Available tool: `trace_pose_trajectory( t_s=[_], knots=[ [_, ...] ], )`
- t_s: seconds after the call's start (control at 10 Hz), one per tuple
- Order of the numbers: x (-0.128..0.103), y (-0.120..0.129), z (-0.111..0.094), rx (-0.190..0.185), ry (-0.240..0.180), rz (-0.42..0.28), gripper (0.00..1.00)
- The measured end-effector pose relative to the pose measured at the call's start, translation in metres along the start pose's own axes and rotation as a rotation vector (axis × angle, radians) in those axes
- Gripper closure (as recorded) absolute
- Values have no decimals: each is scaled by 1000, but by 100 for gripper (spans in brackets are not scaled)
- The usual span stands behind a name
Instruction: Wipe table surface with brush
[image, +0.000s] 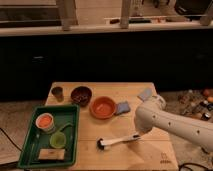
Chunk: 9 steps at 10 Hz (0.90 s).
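The brush (118, 142) lies on the light wooden table surface (145, 159) near the front. Its black bristle head points left and its white handle runs to the right. My white arm (170, 122) reaches in from the right. My gripper (138, 133) is at the arm's lower left end, right over the handle's right tip. The arm's casing hides most of it, so I cannot tell whether it touches the handle.
An orange bowl (103, 107), a blue-grey sponge (123, 107), a dark bowl (81, 95) and a small dark cup (57, 92) stand at the back. Another blue-grey piece (145, 93) lies at the back right. A green tray (30, 142) holding cups sits at the left.
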Motion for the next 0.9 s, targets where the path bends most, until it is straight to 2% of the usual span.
trace_pose_trajectory(
  t_s=[0.3, 0.4, 0.6, 0.7, 0.8, 0.9],
  knots=[
    [-37, 0, -2, 9, -32, -48, 20],
    [-45, 2, 0, 8, -30, -49, 20],
    [-64, -2, 13, 1, -32, -55, 20],
    [-67, -2, 19, 0, -37, -52, 20],
    [-70, -2, 25, -3, -53, -44, 20],
    [-73, -2, 34, -12, -87, -25, 20]
  ],
)
